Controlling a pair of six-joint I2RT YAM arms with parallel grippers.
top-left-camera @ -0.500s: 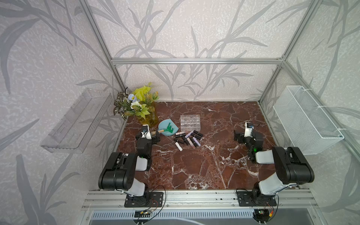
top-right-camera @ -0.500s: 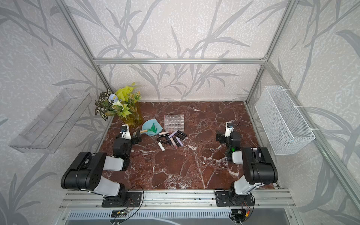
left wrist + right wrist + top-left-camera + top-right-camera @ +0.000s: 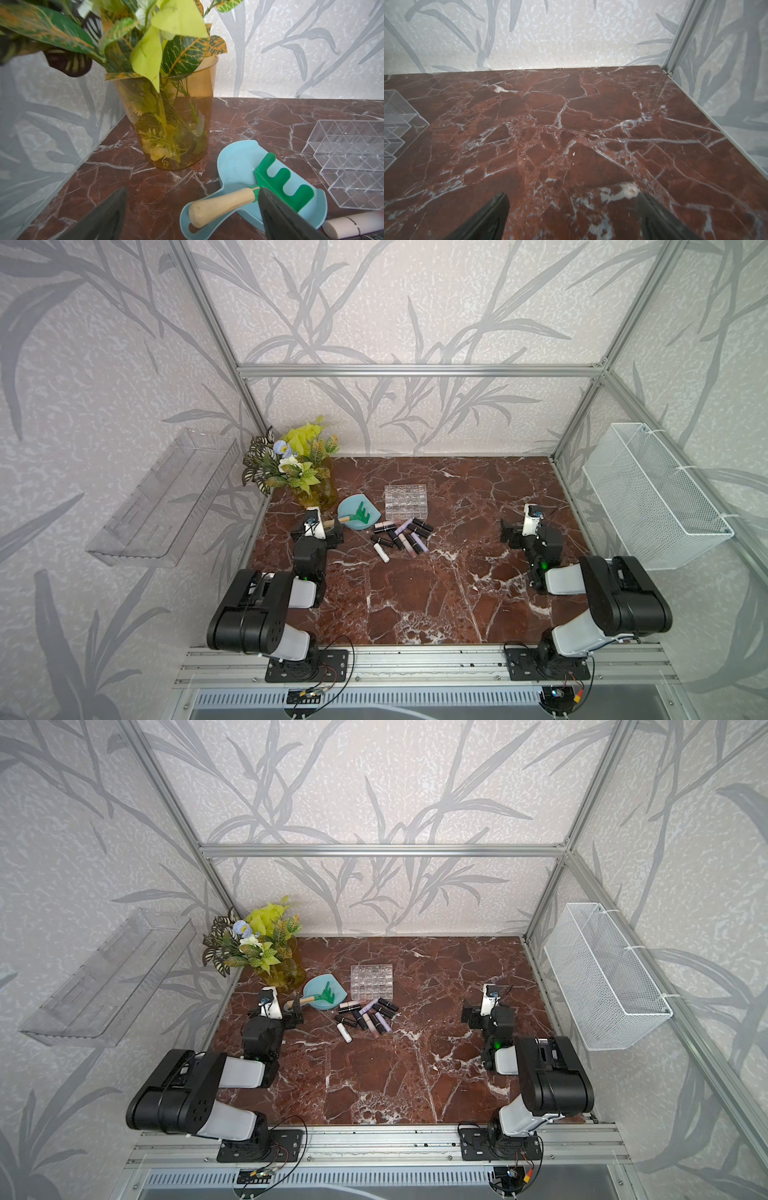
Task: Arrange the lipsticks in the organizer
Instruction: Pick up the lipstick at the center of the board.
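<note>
Left hand (image 3: 317, 531), jaws spread and empty, sits near lipsticks (image 3: 397, 540) strewn before the organizer (image 3: 406, 502).

The vase (image 3: 318, 494) stands ahead of the left gripper (image 3: 316, 536); the toy rake (image 3: 358, 516) lies on a dish (image 3: 347, 506) just right of it; the organizer (image 3: 406, 502) and lipsticks (image 3: 401, 536) lie farther right.

The desk (image 3: 415, 593) is red-brown marble with white veins. The lipsticks (image 3: 400, 536) are mostly black, some lilac and pale pink, one white. The organizer (image 3: 406, 502) is clear. The rake (image 3: 363, 513) is green with a tan handle, the dish (image 3: 347, 508) light blue, the vase (image 3: 324, 491) amber. The walls (image 3: 415, 302) are pale grey with darker leaf shapes.
</note>
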